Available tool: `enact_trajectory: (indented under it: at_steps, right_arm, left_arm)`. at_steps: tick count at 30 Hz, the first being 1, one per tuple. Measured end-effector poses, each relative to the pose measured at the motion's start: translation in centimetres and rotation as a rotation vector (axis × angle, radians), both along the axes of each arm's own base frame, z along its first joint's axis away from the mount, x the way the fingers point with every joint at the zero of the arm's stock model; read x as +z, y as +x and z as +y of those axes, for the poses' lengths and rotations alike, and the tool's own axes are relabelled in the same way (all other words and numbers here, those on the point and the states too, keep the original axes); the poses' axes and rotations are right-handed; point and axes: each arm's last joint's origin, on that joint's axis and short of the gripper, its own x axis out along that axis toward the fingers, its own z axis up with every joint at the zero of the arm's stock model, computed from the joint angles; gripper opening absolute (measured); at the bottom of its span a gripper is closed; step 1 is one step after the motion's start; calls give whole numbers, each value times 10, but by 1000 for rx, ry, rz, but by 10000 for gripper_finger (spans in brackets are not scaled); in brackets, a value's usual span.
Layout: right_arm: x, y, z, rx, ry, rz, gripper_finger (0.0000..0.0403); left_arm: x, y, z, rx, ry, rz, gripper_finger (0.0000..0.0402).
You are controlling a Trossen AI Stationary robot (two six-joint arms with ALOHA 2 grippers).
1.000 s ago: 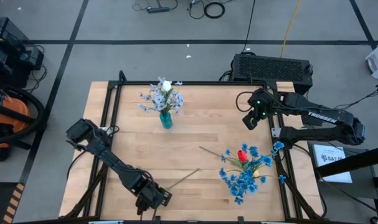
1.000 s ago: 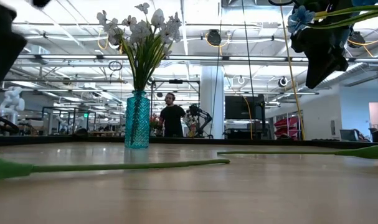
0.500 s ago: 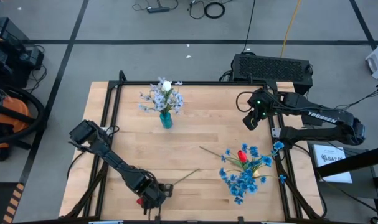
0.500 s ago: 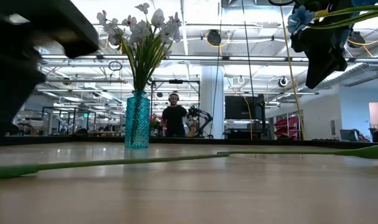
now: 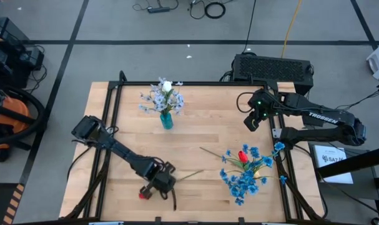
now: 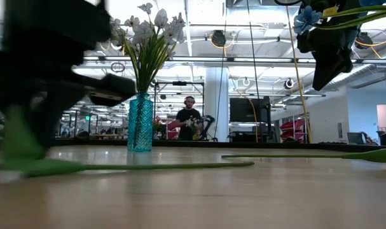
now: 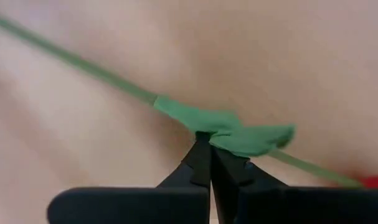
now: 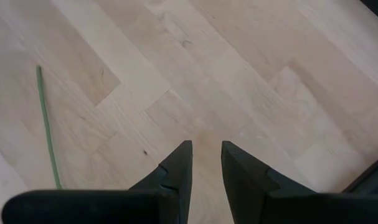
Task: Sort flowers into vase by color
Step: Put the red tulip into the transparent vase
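High view shows the left gripper [image 5: 159, 185] low on the counter [image 5: 195, 134], well in front of the teal vase [image 5: 167, 120], its fingers [image 7: 204, 163] pressed together on the leaf of a red tulip [image 5: 143, 194] (bloom lying beside it). Pickup looks to be the step in hand. Next it likely needs a lift, then a choice: that vase holds pale blooms [image 5: 162, 97] only. The right gripper [image 5: 251, 122] waits off to the vase's right, fingers slightly spread.
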Motion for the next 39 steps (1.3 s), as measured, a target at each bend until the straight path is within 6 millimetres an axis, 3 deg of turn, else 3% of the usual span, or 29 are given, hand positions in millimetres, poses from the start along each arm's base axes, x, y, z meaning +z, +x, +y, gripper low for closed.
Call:
enact_trajectory:
  at_steps: [5, 14, 22, 29, 34, 39]
  right_arm:
    - [0, 0, 0, 19, -9, 4, 77]
    - [0, 0, 0, 28, -12, 6, 77]
    - [0, 0, 0, 26, -11, 6, 77]
    - [0, 0, 0, 26, -11, 6, 77]
    - [0, 0, 0, 29, -11, 10, 77]
    - [0, -1, 0, 35, -12, 16, 77]
  left_arm:
    - [20, 1, 18, 154, 71, -63, 1]
    - [58, 5, 56, 377, 1, -141, 1]
    - [71, 26, 89, 875, -262, -199, 0]
    - [79, 39, 94, 1046, -479, -214, 14]
    - [86, 48, 99, 1364, -707, -208, 14]
    - [83, 45, 99, 1617, -737, -170, 3]
